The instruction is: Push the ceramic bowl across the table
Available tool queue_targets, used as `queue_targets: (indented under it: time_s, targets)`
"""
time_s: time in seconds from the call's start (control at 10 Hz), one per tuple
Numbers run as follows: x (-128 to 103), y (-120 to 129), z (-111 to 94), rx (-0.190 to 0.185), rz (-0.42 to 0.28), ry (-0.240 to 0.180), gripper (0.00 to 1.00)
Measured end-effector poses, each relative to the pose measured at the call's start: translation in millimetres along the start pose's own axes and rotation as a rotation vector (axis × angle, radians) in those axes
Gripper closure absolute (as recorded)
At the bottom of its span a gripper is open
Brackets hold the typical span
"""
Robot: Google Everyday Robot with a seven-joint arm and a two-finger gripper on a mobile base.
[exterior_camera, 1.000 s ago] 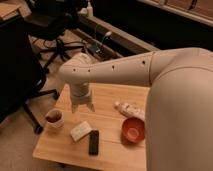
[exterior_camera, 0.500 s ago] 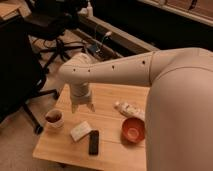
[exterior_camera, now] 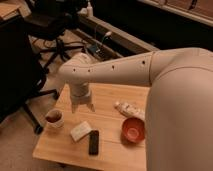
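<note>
The ceramic bowl (exterior_camera: 133, 129) is orange-red and round, sitting on the right part of the light-wood table (exterior_camera: 60, 145), close to my arm's edge. My gripper (exterior_camera: 83, 106) hangs from the white arm over the table's back-left area, fingers pointing down, well to the left of the bowl and apart from it. It sits just behind and to the right of the small white cup.
A white cup with dark liquid (exterior_camera: 54, 118) stands at the table's left. A pale rectangular block (exterior_camera: 80, 131) and a black phone-like slab (exterior_camera: 93, 142) lie at the front middle. A whitish wrapped item (exterior_camera: 129, 109) lies behind the bowl. Office chairs (exterior_camera: 55, 30) stand behind left.
</note>
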Motion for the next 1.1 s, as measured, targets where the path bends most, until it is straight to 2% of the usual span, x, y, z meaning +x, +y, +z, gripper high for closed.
queue_targets:
  time_s: [0.6, 0.7, 0.9, 1.1]
  targets:
    - [-4, -3, -1, 0.009, -0.008, -0.003, 0.35]
    - [-11, -13, -1, 0.020, -0.013, -0.013, 0.35]
    - [-25, -57, 0, 0.068, -0.017, -0.049, 0.35]
    - [-24, -99, 2, 0.072, -0.006, -0.090, 0.35]
